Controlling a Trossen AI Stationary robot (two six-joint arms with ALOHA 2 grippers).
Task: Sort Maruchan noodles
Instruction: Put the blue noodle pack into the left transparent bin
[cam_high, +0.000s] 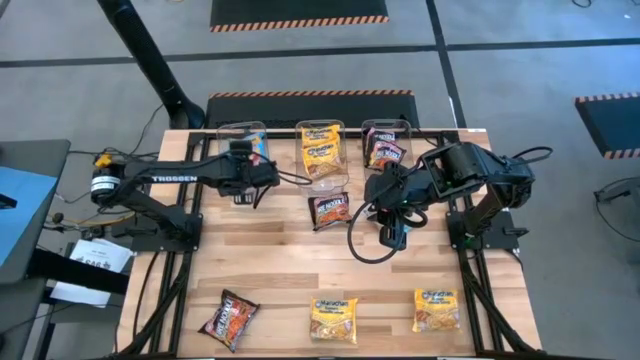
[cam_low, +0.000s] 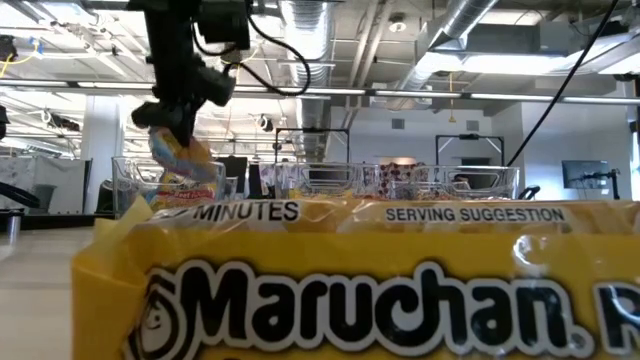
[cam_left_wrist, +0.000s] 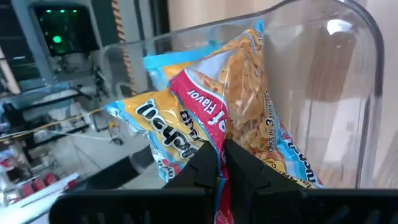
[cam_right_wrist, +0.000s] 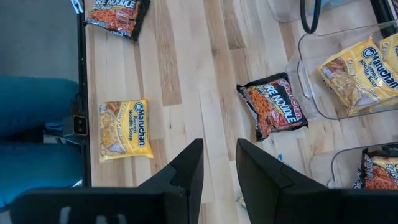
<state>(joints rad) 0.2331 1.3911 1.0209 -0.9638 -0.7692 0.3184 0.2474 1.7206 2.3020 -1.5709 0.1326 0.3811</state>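
My left gripper (cam_high: 256, 165) is shut on a light blue-pink and yellow Maruchan packet (cam_left_wrist: 230, 93) at the mouth of the far-left clear bin (cam_high: 243, 138). In the low view the packet (cam_low: 185, 160) hangs below the gripper (cam_low: 180, 115). My right gripper (cam_right_wrist: 217, 168) hovers open and empty high over the table's right half (cam_high: 395, 232). A black-red packet (cam_high: 330, 210) lies flat in front of the middle bin. A black-red packet (cam_high: 230, 318) and two yellow ones (cam_high: 333, 320) (cam_high: 437, 310) lie along the near edge. My left gripper pinches one end of the blue-pink packet (cam_left_wrist: 214, 163) between its two fingers. The fingers slant down from the table's left side. The packet is lifted clear of the table and hangs tilted below the fingers, its free end (cam_low: 195, 175) dipping past the bin's rim.
The middle bin (cam_high: 322, 150) holds yellow packets and the right bin (cam_high: 386, 145) black-red ones. All three bins stand in a row at the far edge. A yellow packet (cam_low: 350, 280) fills the low view's foreground. Bare wood shows in the table's middle (cam_high: 280, 260).
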